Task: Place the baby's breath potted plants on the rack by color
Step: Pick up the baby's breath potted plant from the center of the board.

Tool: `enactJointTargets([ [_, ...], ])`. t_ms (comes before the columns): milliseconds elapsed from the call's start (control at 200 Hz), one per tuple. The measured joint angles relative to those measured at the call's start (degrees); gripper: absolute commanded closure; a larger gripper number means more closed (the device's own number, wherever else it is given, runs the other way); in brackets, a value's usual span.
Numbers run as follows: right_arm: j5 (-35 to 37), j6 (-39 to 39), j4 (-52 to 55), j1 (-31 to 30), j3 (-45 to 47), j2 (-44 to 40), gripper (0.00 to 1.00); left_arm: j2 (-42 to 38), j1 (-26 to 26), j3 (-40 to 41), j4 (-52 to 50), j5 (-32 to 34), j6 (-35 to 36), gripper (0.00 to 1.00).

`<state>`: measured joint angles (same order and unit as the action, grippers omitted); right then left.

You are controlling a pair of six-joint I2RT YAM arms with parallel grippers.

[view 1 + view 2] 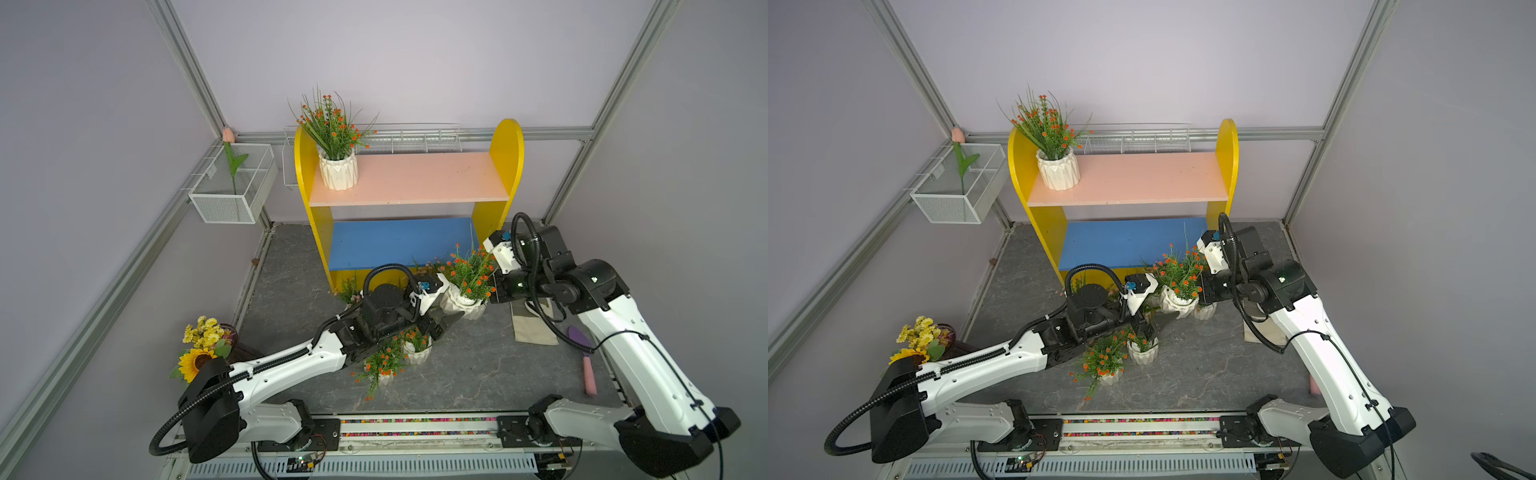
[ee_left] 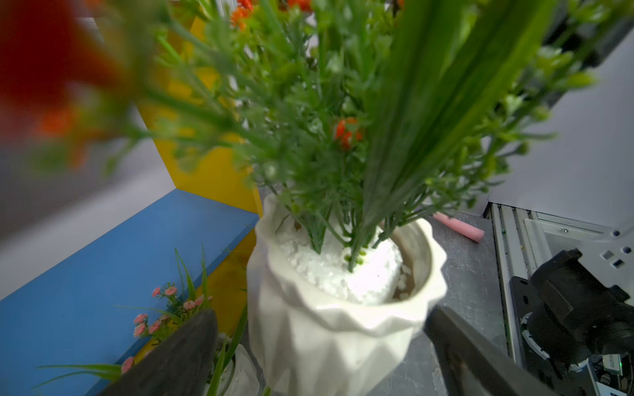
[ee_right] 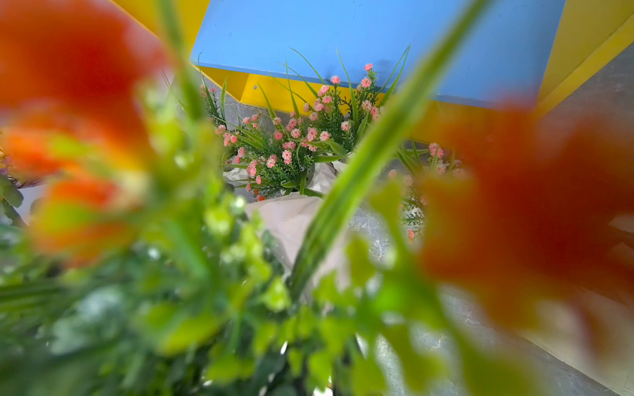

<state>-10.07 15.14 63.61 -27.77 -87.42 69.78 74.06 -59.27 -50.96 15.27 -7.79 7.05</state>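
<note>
The orange-flowered pot is held up in the air by the right gripper, at five o'clock from the rack. The left gripper is gaping wide around it, empty. The right gripper, at its three o'clock, is pressing its jaws together; on what part of the pot or plant, I cannot tell. The pot is probably light and slippery: grip the ribbed body, not the floppy sprigs.

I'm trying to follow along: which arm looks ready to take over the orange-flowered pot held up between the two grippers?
Left. The left gripper is open, with a finger on each side of the orange-flowered pot. The right gripper is shut, already holding the pot up.
</note>
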Motion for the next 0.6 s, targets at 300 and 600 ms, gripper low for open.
enactJointTargets([
  [300,-0.7,-0.2,0.0,0.1,0.0,0.6,0.9,3.2,-1.1,-2.1,0.2,0.2,1.1,0.0],
  [600,-0.7,-0.2,0.0,0.8,0.0,0.6,0.9,5.4,-2.0,-4.1,-0.5,2.6,1.9,0.0],
])
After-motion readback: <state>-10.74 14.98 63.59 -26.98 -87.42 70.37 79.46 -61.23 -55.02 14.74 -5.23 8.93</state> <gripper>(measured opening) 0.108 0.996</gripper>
